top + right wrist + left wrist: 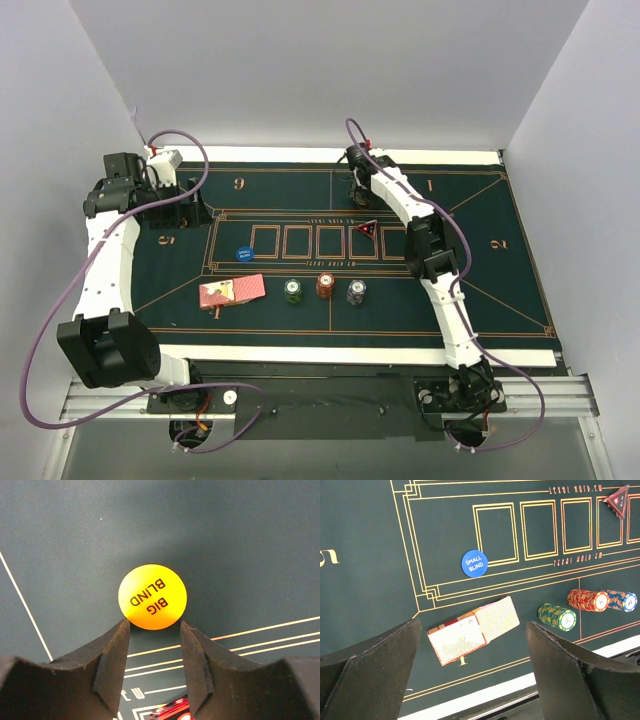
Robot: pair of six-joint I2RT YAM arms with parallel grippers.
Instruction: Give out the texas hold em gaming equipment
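Note:
The orange "BIG BLIND" button (152, 596) lies flat on the green mat at the far side, just past the tips of my right gripper (154, 626), whose jaws stand apart on either side of its near edge. From above, that gripper (356, 178) hides the button. My left gripper (472, 647) is wide open and empty above the mat's left side (190, 210). The red-backed cards (472, 630) (232, 291) lie below it. The blue "SMALL BLIND" button (474, 563) (243, 254) lies beside them. Green (292, 291), red-orange (325, 285) and grey-purple (357, 292) chip stacks stand in a row.
A red triangular marker (368, 229) sits at the fourth box from the left in the mat's middle row. The mat (500, 280) has a white border at its near and far edges. Grey walls close in the back and both sides.

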